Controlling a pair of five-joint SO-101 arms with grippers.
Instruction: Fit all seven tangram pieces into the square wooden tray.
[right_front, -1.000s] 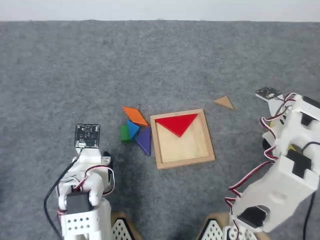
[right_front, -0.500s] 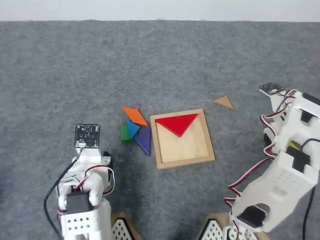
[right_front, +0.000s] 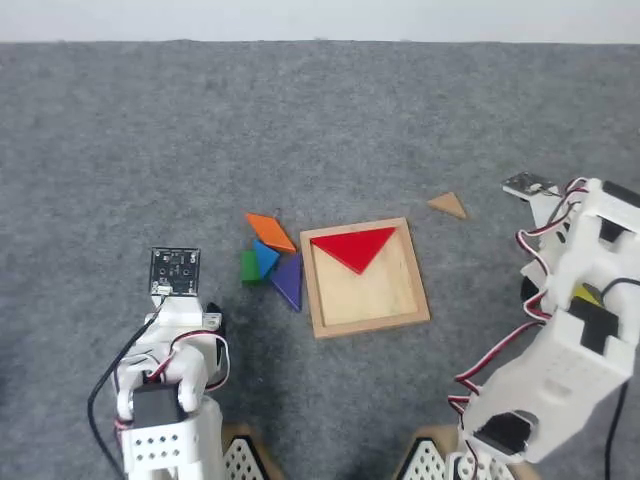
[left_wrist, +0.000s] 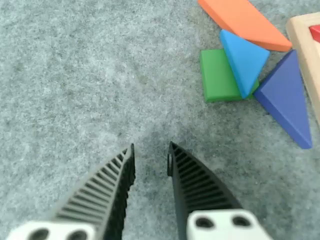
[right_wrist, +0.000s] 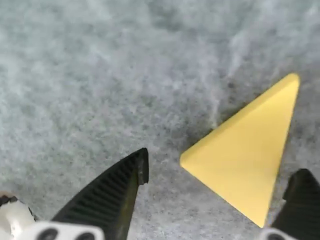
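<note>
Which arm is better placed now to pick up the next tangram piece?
Right. The right hand is open around the yellow triangle; the left hand is over bare carpet, apart from the coloured pieces.

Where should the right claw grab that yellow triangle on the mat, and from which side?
Come straight down from above: the yellow triangle lies flat on the grey mat, so only its thin edges offer a hold. The open right claw straddles it; pinching probably works best from its long edge to the opposite corner.
</note>
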